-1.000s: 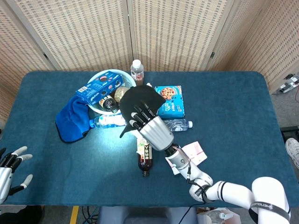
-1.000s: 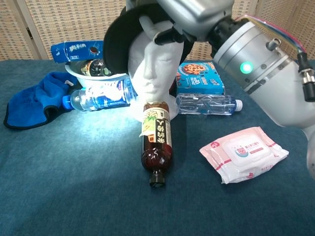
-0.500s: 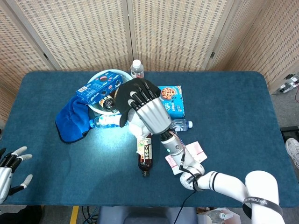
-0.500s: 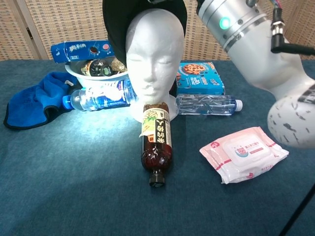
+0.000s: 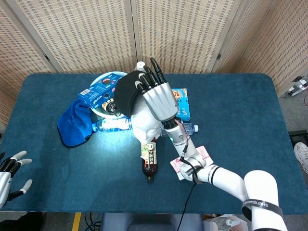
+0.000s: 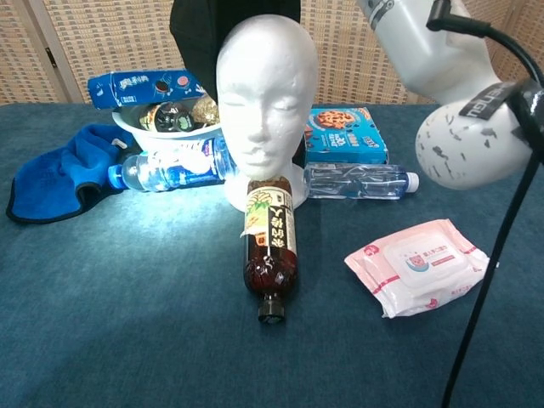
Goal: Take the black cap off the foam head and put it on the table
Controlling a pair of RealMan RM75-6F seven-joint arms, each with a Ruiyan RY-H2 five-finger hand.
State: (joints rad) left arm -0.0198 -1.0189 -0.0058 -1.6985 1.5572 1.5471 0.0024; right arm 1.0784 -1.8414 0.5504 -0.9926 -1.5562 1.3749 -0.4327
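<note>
The white foam head (image 6: 263, 85) stands bare at the table's middle, also seen from above in the head view (image 5: 144, 126). The black cap (image 5: 124, 93) hangs lifted clear of it, up and toward the back left. My right hand (image 5: 156, 96) grips the cap from above, fingers pointing away from me. In the chest view only the cap's lower part (image 6: 197, 38) shows at the top edge behind the foam head, and the hand itself is cut off. My left hand (image 5: 10, 169) rests low at the near left with fingers spread and nothing in it.
A brown bottle (image 6: 270, 246) lies in front of the foam head. A clear bottle (image 6: 357, 181) and a cookie box (image 6: 347, 134) lie to its right, a pink wipes pack (image 6: 416, 265) nearer. A white bowl (image 6: 136, 132), a water bottle (image 6: 170, 167) and a blue cloth (image 6: 64, 174) sit left.
My right hand has raised the cap off the foam head and carried it up and back. The foam head's crown is now fully bare. The left hand stayed put.
</note>
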